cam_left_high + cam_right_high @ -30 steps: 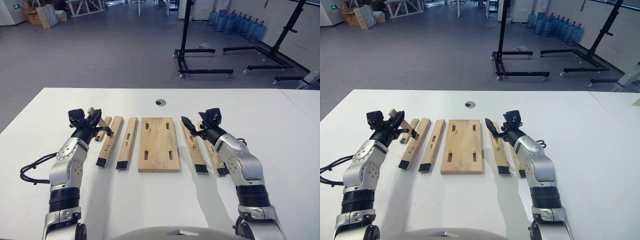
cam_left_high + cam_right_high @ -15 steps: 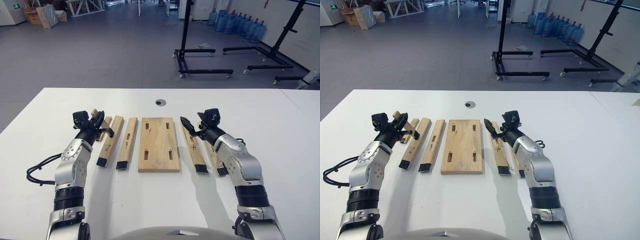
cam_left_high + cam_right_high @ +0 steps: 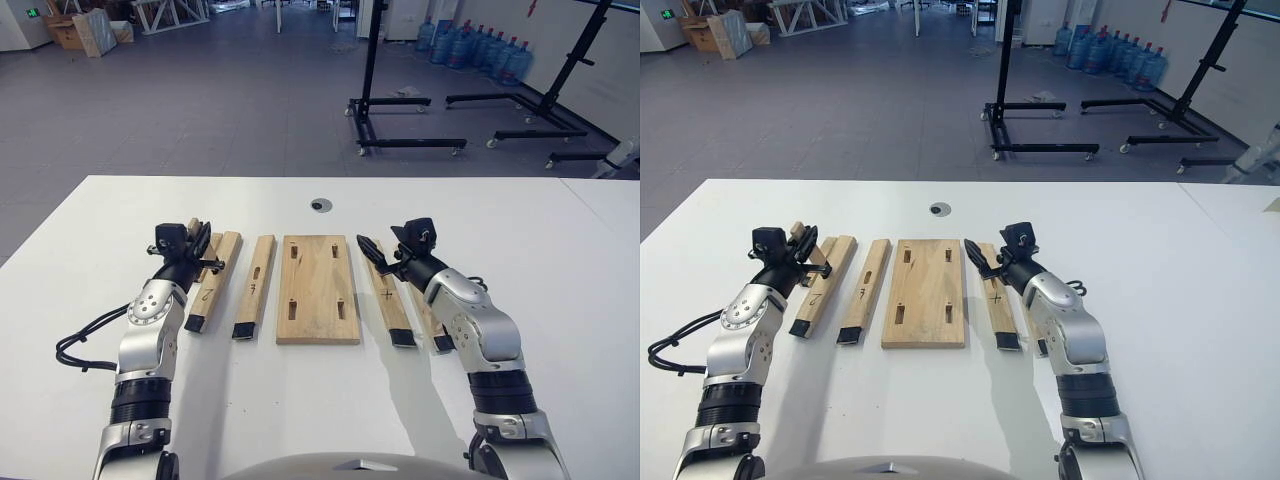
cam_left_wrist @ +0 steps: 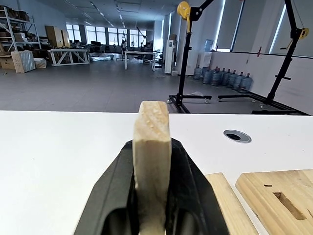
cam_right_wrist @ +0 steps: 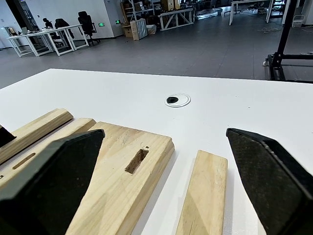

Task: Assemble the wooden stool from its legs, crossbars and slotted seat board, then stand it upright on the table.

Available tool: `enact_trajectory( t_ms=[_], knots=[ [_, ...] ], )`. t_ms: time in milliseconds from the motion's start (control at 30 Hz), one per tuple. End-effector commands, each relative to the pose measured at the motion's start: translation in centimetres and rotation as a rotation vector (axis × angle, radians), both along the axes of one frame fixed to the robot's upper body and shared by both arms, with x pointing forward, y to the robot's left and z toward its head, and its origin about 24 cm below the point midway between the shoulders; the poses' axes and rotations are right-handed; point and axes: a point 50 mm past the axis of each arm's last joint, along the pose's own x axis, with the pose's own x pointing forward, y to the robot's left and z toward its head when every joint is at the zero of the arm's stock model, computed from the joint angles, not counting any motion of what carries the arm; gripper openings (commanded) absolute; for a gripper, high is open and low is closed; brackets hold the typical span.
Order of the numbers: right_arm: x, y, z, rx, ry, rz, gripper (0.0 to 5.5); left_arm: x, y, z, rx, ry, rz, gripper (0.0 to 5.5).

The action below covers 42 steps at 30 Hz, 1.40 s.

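The left gripper's (image 3: 195, 244) jaws were clenched on a short wooden bar (image 4: 152, 131), left of the seat board (image 3: 318, 290). The right gripper's (image 3: 383, 255) jaws stood released — over a leg (image 3: 387, 298).

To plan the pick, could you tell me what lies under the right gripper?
The wooden leg marked with a cross; the right arm hides most of the next piece.

round grommet (image 3: 321, 205): pale ring, dark centre.
grey floor (image 3: 220, 100): smooth, wide, open.
black wheeled stands, two: one (image 3: 410, 143) straight behind the grommet, one (image 3: 520, 98) further right.
blue water bottles (image 3: 478, 45): cluster against the far right wall.
cardboard boxes (image 3: 68, 35): far left, beside a wrapped bundle (image 3: 95, 30).
green sign (image 3: 35, 12): far left wall.
desks (image 5: 29, 36) with office chairs (image 5: 88, 22): background.
shelving (image 4: 12, 29): loaded with boxes.
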Motion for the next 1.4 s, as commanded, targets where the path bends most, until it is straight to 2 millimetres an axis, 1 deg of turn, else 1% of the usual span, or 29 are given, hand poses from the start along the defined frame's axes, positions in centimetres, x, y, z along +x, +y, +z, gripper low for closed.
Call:
enact_trajectory(
  t_ms=[33,267,433,500,667,900,933,1200,1367,1400],
  knots=[
    [0.0,0.2,0.0,0.0,0.005,0.002,4.58,-0.1,0.0,-0.5,-0.015,0.023,-0.002,0.38],
    [-0.1,0.2,0.0,-0.003,0.006,0.0,4.58,-0.3,0.0,-1.1,0.01,0.038,-0.009,0.38],
    [-0.1,0.3,-0.1,-0.001,0.008,0.005,4.58,-0.9,-0.2,-2.5,0.103,0.058,-0.027,0.38],
    [-0.1,0.4,-0.1,-0.001,0.01,0.007,4.58,-1.1,-0.3,-2.8,0.115,0.061,-0.034,0.38],
    [-0.1,0.5,-0.2,0.001,0.012,0.01,4.58,-1.2,0.1,-3.6,0.058,0.095,-0.017,0.38],
    [-0.2,0.7,-0.2,0.004,0.01,0.012,4.58,-1.0,0.1,-3.6,0.071,0.103,-0.022,0.38],
    [-0.2,0.7,-0.2,0.004,0.01,0.012,4.58,-1.0,0.1,-3.6,0.073,0.102,-0.021,0.74],
    [-0.1,0.7,-0.1,0.007,0.008,0.012,4.58,-0.6,0.2,-2.7,0.058,0.078,-0.013,1.71],
    [-0.1,0.6,-0.1,0.009,0.007,0.009,4.58,-0.3,-0.1,-1.6,0.057,0.045,-0.018,2.46],
    [-0.1,0.6,-0.1,0.009,0.007,0.007,4.58,-0.2,-0.2,-1.3,0.059,0.037,-0.02,2.68]
  ],
)
